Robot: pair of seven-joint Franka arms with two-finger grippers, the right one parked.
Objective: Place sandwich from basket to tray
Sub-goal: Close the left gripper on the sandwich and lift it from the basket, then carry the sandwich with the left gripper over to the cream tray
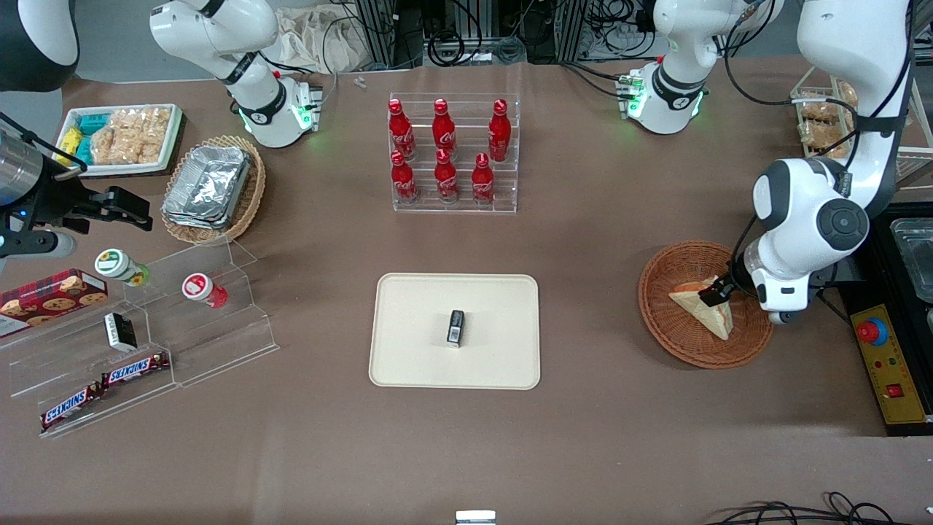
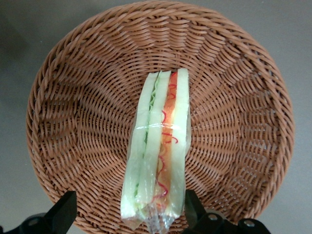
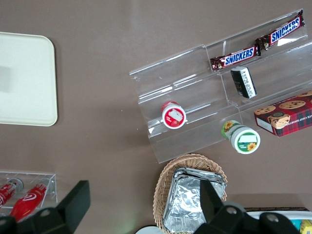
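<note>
The sandwich (image 2: 158, 151) lies in the basket (image 2: 73, 112), straddled by the lowered gripper's (image 1: 711, 295) spread fingers.

We see the left arm's gripper (image 2: 126, 214) low over the round reddish-brown wicker basket (image 1: 667, 321), fingers spread, straddling the wrapped triangular white-bread sandwich (image 2: 157, 151) with gaps either side. Bare brown table between basket and flat cream rectangular tray (image 1: 408, 364). Small black packet (image 1: 455, 327) occupies tray's middle; bare tray surface all round it.
</note>
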